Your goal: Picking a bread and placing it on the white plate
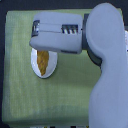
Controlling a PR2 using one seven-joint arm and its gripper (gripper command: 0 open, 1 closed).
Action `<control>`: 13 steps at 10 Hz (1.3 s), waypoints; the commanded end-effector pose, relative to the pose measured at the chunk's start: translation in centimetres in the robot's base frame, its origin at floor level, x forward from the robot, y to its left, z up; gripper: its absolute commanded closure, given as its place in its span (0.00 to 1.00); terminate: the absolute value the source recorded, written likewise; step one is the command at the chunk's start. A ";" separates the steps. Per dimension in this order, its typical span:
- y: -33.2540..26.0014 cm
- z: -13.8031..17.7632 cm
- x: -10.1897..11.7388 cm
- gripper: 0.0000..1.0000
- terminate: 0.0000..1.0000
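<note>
The white plate (36,68) lies on a green cloth, left of centre in the exterior view. The bread (43,61), golden-orange and narrow, rests lengthwise on the plate. Its upper end and the plate's top are hidden under my gripper. My gripper (33,31) points to the exterior view's left and hovers over the plate's upper part. Its two fingers are hidden beneath the hand. Whether the bread is at the fingertips can't be seen.
The green cloth (20,85) covers most of the table. My large grey arm (107,75) fills the exterior view's right side, from top to bottom. A dark strip (2,60) runs along the cloth's left edge.
</note>
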 end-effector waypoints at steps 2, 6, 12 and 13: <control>0.4 -0.1 -0.4 0.00 0.00; -0.9 5.0 1.6 0.00 0.00; -6.4 12.2 2.0 0.00 0.00; -8.5 12.8 1.8 0.00 0.00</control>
